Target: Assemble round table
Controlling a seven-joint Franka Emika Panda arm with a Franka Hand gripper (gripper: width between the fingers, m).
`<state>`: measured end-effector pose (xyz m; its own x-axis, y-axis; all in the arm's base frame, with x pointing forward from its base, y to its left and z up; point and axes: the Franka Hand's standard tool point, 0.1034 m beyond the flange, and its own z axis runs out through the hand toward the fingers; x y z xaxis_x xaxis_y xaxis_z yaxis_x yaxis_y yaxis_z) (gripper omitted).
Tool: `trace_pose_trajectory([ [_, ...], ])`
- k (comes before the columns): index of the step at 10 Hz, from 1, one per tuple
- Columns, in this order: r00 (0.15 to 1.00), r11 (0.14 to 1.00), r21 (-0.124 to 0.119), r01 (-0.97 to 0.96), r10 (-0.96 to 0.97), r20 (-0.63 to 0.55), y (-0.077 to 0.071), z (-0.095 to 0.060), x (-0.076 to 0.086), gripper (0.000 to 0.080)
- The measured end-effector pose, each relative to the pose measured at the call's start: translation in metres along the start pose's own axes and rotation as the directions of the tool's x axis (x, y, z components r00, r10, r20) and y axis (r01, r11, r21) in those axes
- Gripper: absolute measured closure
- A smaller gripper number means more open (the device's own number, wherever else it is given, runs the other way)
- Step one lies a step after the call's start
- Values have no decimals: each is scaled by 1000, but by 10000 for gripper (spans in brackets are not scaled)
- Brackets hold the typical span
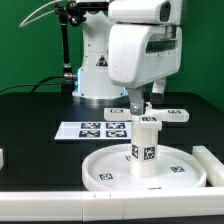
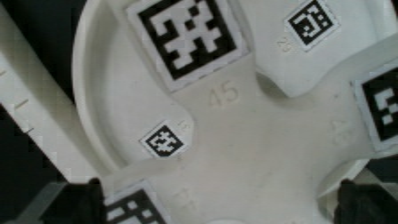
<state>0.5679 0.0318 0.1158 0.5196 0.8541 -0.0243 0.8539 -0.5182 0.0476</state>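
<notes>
The round disc (image 1: 110, 168) lies rim up at the front of the table. The short cylindrical leg (image 1: 146, 146) stands upright on its middle, tags on its side. My gripper (image 1: 136, 108) hangs just above the leg's top, slightly toward the exterior view's left, and grips nothing. The cross-shaped foot piece (image 1: 170, 116) lies on top of the leg. In the wrist view a white tagged piece with arms fills the picture. The disc's rim (image 2: 45, 100) curves along one side. My dark fingertips (image 2: 68, 200) sit far apart at the corners.
The marker board (image 1: 98, 129) lies flat behind the disc, toward the exterior view's left. A long white bar (image 1: 210, 165) lies beside the disc on the exterior view's right. A small white piece (image 1: 3, 157) shows at the left edge. The robot base (image 1: 95, 70) stands at the back.
</notes>
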Motion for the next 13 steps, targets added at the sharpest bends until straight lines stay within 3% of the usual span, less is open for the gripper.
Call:
trace_pose_trajectory([
  [3,999,999,6,-43,43,2,0,2,-3,151],
  [5,972,972,49,-230,227,55,-3,8,-19,151],
  [8,933,933,58,-354,348,91,-10,6,-14,151],
  [13,936,936,66,-347,340,95,-13,-2,-6,151],
])
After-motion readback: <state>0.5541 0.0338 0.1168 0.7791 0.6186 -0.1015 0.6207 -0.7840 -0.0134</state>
